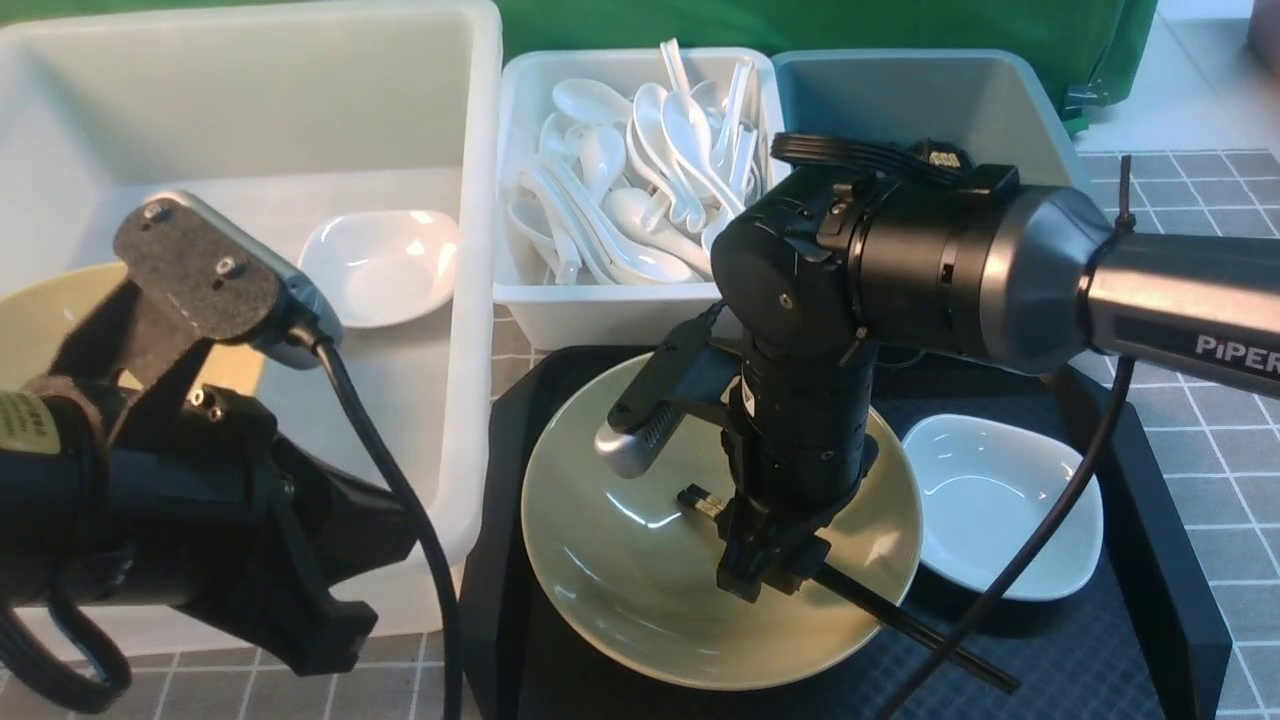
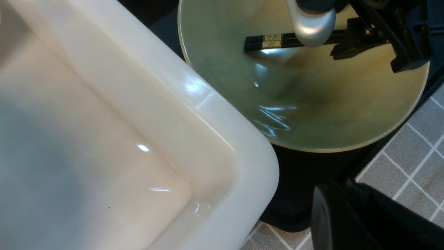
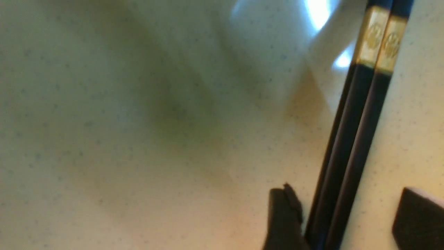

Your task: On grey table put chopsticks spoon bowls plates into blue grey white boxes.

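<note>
Straddling chopsticks point(image 1: 700, 500) in bowl point(image 1: 620, 560) with right gripper point(image 1: 770, 580), fingers point(image 3: 284, 215) spread. Pressed together on left gripper point(image 1: 335, 635), beside big tub point(image 1: 480, 300) holding plate point(image 1: 380, 265), second bowl point(image 1: 30, 320). Heaped spoons point(image 1: 640, 190) in white box point(image 1: 590, 320). PIPER on right arm point(image 1: 1180, 290).

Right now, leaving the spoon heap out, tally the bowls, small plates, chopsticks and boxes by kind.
Beige bowls: 2
Small white plates: 2
Chopsticks: 2
Boxes: 3
Total: 9
</note>
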